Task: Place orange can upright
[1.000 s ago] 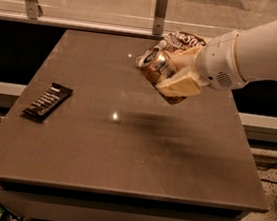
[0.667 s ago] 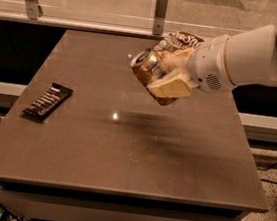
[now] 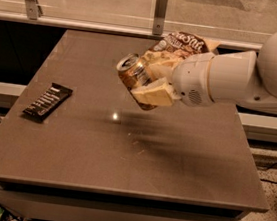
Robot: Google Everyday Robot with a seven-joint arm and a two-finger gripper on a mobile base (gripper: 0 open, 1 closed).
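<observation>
The orange can point(image 3: 132, 72) is shiny orange-gold with a silver top. It is held tilted in the air above the middle of the brown table point(image 3: 123, 151), its top facing up and to the left. My gripper point(image 3: 150, 78) is shut on the can, with one pale finger point(image 3: 153, 93) below it and the other above. The white arm reaches in from the right.
A crinkled brown chip bag point(image 3: 184, 43) lies behind the gripper near the table's far edge. A dark snack bar point(image 3: 47, 101) lies at the table's left side. A glass rail with metal posts point(image 3: 161, 9) runs along the back.
The gripper has carried the can a little to the left and slightly lower over the table. The chip bag and snack bar have not moved.
</observation>
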